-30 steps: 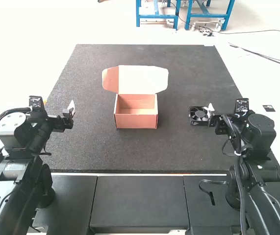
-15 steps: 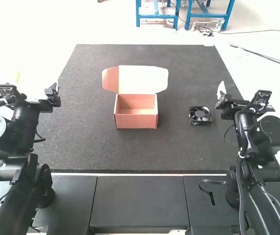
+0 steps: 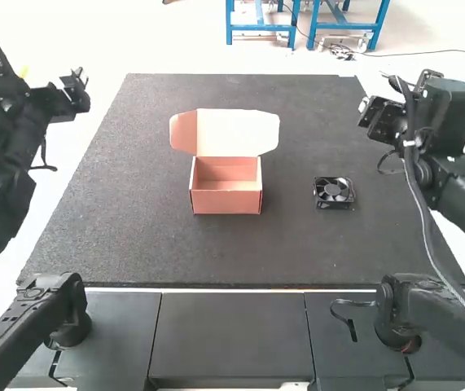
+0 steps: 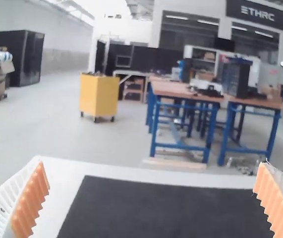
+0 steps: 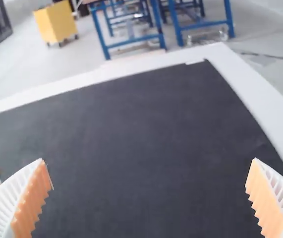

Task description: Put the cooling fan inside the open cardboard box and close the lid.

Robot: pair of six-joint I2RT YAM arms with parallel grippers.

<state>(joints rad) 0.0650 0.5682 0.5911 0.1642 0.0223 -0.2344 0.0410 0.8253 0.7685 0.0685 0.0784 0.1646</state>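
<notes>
2 grippers hang far from the work, so I judge that the task stands at its very beginning. The fan (image 3: 334, 193) lies flat on the black mat (image 3: 134, 204), to the right of the box (image 3: 225, 187) and apart from it, about level with its front wall. The box stands open, its lid (image 3: 230, 130) folded back behind it, and the fan is not yet inside.

The left gripper (image 3: 73, 84) hangs high, far to the left of the box and behind it. Its white ribbed fingers (image 4: 29, 198) stand wide apart with nothing between them. The right gripper (image 3: 370, 110) hangs far to the right of the box, behind the fan. Its fingers (image 5: 32, 198) are also spread wide and hold nothing.

The step in hand is the approach to the fan. The right arm is nearer, so it should probably come down over the fan. Because the fan is thin, the fingers must go low to the mat before they close on its frame.
</notes>
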